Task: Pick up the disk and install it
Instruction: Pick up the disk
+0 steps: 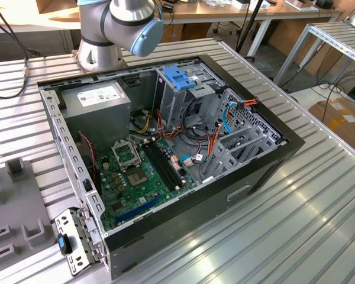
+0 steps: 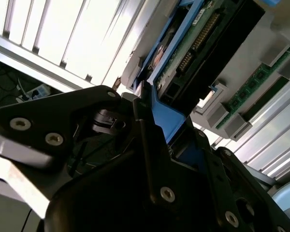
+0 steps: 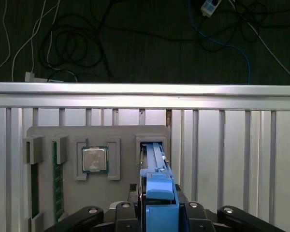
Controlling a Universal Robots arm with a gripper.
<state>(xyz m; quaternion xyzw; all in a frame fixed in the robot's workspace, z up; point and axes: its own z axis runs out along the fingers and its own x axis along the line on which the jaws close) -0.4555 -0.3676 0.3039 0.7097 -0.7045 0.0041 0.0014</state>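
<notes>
Jaws of the black gripper (image 3: pixel 159 216) are standing narrow and appear to be pressing on both sides of the disk (image 3: pixel 157 186), a rectangular silver-metal hard drive clipped in a blue plastic side bracket. In the first wrist view the disk is standing on edge, with its far end sitting in a raised slot of the flat grey plastic fixture tray (image 3: pixel 121 137). Whether it is bearing on the slot floor or hanging clear cannot be told. In the second wrist view its circuit-board face, with a row of connector pins, is lying uncovered.

Near that slot, a square silver processor chip (image 3: pixel 95 159) and a long green memory module (image 3: pixel 58 181) are lying in their own recesses. The tray is resting on the slatted aluminium table (image 3: pixel 232 159).

In the exterior view, the open black computer case (image 1: pixel 266 163) is occupying the centre of the frame. The blue-topped grey metal drive cage (image 1: pixel 180 83) is standing at its upper centre.

Hazards, as judged from this state:
- The grip is probably bearing on plastic, so the bracket may flex or unclip and let the disk swing.
- A tilted pull may bind the disk in the slot.
- The bare board may scrape the cage walls, and loose cables beside the cage may snag it.
</notes>
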